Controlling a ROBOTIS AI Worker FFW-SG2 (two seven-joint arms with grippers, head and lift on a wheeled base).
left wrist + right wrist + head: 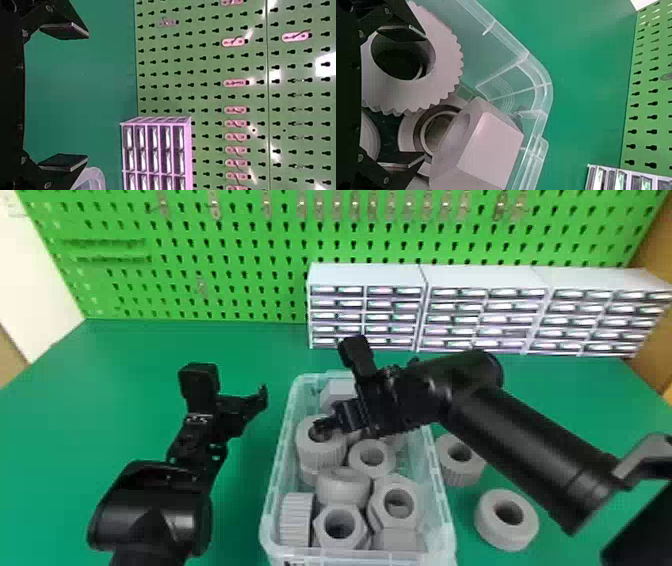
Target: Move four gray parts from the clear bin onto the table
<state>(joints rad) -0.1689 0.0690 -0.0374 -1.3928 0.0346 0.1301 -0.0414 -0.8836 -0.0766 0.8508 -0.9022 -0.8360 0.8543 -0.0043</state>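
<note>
Gray parts [322,455] in clear bin [272,536], two rings [505,538] on green table [240,510]

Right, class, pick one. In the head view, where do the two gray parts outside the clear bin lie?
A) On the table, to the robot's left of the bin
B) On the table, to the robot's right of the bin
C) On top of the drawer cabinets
B: the ribbed part and the smoother ring both rest on the table just right of the clear bin.
</note>
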